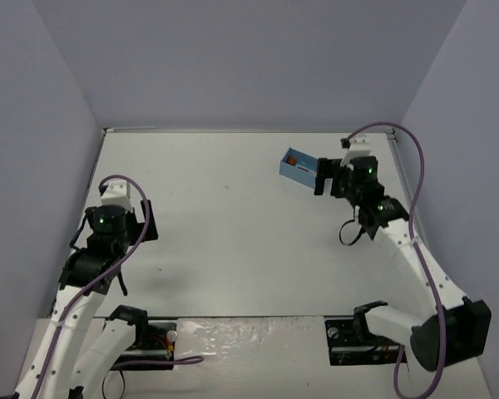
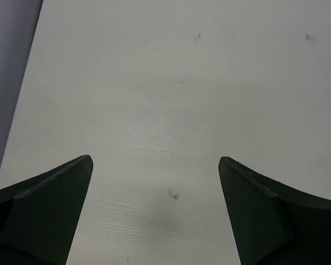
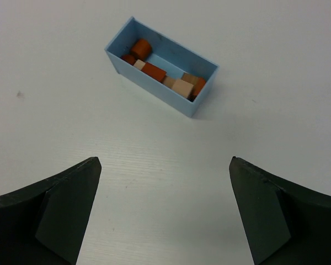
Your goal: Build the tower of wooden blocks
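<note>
The left arm is bent up at the left side of the bench [image 1: 233, 241], its left hand [image 1: 126, 208] pointed down at the surface. From its own camera the left hand [image 2: 155, 161] stands wide apart with nothing between the fingers [image 2: 55, 204]; only pale bench with a few small specks shows there.

The right arm reaches to the far right part of the bench. The right hand [image 1: 336, 165] sits just beside a light blue box [image 1: 299, 172], on the box's right in the overhead view. The right hand [image 3: 165, 161] is also spread wide, holding nothing, and the box [image 3: 153, 88] lies ahead of it, apart from both fingers.

The wooden blocks [image 3: 154, 71] lie loose inside that box, in a jumble rather than a stack. There is a reddish round one [image 3: 142, 48] at one end, a long reddish piece in the middle, and tan cubes [image 3: 182, 87] toward the other end.

From above, the box's contents show only as a small orange spot [image 1: 292, 160]. The right wrist camera shows the separate pieces. The left wrist camera sees neither box nor blocks.
</note>
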`<state>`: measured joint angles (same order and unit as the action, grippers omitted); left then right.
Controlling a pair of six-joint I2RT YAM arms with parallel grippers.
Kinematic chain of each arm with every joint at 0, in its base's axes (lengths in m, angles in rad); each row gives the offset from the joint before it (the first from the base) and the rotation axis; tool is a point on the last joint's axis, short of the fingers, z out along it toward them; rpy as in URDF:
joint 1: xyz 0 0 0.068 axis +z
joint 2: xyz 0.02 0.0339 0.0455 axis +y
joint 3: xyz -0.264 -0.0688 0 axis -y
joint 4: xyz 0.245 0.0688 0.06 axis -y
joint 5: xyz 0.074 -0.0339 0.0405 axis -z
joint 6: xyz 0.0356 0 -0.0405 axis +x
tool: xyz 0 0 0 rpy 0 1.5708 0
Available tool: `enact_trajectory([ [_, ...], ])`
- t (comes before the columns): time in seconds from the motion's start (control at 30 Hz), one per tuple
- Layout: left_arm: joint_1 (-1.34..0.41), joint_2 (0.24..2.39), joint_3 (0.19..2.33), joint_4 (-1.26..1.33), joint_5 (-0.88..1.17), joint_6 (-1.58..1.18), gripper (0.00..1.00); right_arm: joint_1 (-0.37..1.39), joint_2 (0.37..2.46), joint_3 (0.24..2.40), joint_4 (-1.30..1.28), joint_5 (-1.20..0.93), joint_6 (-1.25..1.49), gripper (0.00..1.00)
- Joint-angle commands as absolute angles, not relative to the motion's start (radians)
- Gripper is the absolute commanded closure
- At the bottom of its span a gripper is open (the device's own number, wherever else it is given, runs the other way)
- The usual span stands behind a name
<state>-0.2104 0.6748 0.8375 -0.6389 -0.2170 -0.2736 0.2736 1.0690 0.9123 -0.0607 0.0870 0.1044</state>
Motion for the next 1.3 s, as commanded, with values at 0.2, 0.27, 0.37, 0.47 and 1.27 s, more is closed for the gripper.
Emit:
enact_trajectory([
  [0.2,-0.213,0.695,0.845,-0.535,-0.132,-0.272,0.03,0.135,1.623,1.401,0.02,-0.287,0.003,0.01],
  [0.27,-0.212,0.693,0.84,-0.535,-0.129,-0.277,0.03,0.12,1.724,1.47,0.018,-0.342,-0.048,0.1],
  [0.37,-0.213,0.696,0.836,-0.541,-0.11,-0.297,0.03,0.093,1.846,1.552,0.016,-0.415,-0.09,0.27],
  [0.47,-0.212,0.698,0.831,-0.542,-0.079,-0.314,0.03,0.079,1.912,1.609,0.013,-0.418,-0.159,0.39],
  [1.27,-0.212,0.747,0.844,-0.569,-0.047,-0.326,0.03,0.074,2.165,1.749,-0.046,-0.404,-0.372,0.82],
])
